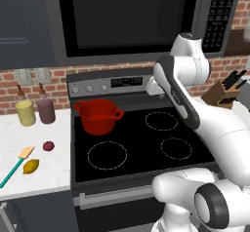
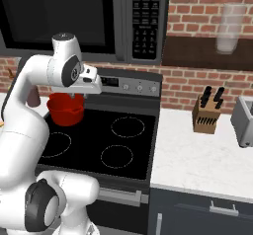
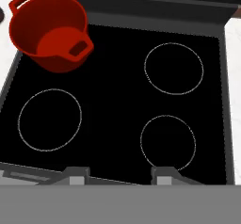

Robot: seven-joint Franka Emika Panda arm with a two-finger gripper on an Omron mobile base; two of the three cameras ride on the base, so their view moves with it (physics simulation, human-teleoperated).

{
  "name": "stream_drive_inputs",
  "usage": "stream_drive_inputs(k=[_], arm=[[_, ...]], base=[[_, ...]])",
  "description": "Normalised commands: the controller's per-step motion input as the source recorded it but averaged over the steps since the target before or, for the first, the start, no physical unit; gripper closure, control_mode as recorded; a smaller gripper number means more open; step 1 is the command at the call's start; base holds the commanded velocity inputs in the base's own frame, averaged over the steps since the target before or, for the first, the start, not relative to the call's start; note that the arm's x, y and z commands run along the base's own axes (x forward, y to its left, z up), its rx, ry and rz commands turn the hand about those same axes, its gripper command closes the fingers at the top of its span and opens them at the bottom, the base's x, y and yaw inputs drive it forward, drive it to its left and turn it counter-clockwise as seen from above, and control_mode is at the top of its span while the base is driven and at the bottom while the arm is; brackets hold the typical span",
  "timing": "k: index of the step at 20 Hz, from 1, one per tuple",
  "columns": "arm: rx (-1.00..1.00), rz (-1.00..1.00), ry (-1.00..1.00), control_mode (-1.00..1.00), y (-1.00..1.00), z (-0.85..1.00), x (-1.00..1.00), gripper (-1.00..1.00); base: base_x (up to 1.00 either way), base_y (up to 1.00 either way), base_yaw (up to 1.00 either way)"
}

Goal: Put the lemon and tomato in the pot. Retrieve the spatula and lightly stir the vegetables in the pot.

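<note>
On the stove's (image 1: 141,143) back-left burner sits the pot (image 1: 98,115), red, upright and with nothing inside it as the hand view looks down into it. Off to its left, on the white counter (image 1: 34,143), the tomato (image 1: 48,146) rests alone, the lemon (image 1: 31,166) lies a little nearer the front edge, and the spatula (image 1: 15,166) stretches just beside the lemon, blade pointing toward the wall. None of the three touches another, though lemon and spatula are close. Behind them, against the brick, stand a pale-yellow bottle (image 1: 25,110) and a dark maroon bottle (image 1: 46,108), side by side, well back from the fruit. Up above the cooktop hangs the gripper (image 2: 79,95), high over the front edge of the stove, nothing between its fingers (image 3: 77,175); the two tips stand apart in the hand view with only black glass and burner rings beyond them. The arm's elbow is in front of the stove. On the far counter right of the stove, a knife block (image 2: 206,113) stands, with a grey appliance (image 2: 244,120) at the edge. Overhead, the microwave (image 2: 99,17) spans the stove.
</note>
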Motion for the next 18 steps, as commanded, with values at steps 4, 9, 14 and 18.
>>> stream_drive_inputs(k=[4, 9, 14, 18], arm=[[0.00, 0.00, 0.00, 1.00, 0.00, 0.00, 0.00, -1.00], [0.00, 0.00, 0.00, 1.00, 0.00, 0.00, 0.00, -1.00], [0.00, 0.00, 0.00, 1.00, 0.00, 0.00, 0.00, -1.00], [0.00, 0.00, 0.00, 1.00, 0.00, 0.00, 0.00, -1.00]], base=[[0.00, 0.00, 0.00], [-0.06, 0.14, 0.00], [-0.02, 0.69, 0.00], [0.00, 0.72, 0.00]])
